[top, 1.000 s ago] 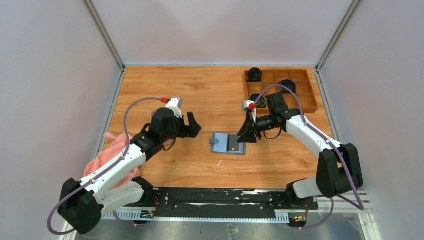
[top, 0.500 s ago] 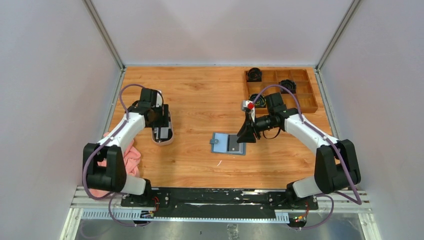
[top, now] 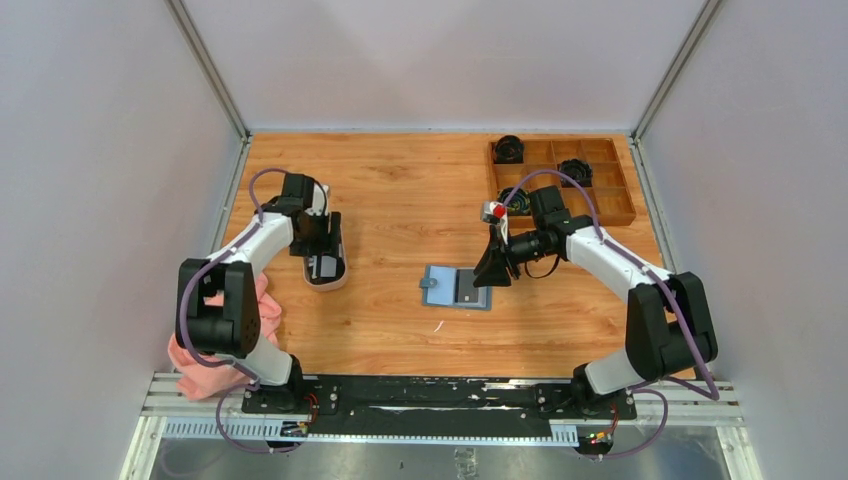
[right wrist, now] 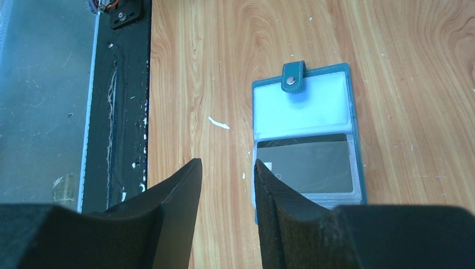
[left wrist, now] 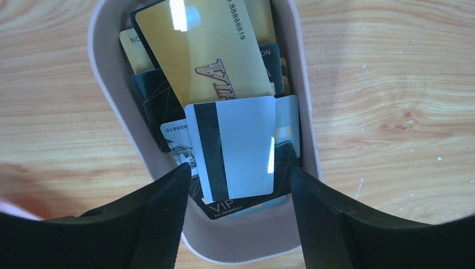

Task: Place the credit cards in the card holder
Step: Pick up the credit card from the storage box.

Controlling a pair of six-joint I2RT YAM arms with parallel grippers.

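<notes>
Clearly the left fingers (left wrist: 162, 218), spread and empty, straddle the top credit card (left wrist: 241, 148) in the white dish (left wrist: 106, 84), its long axis running up-frame; the open card holder (right wrist: 305, 106) lies mid-frame on the counter (top: 400, 180) beside the parted, empty right fingers (right wrist: 291, 224).

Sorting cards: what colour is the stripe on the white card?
Black stripe; clearest in left wrist view.

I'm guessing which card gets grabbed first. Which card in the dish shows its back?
The white card with the black stripe, lying on top, closest to the left gripper. The gold card partly under it shows printed numbers instead.
</notes>
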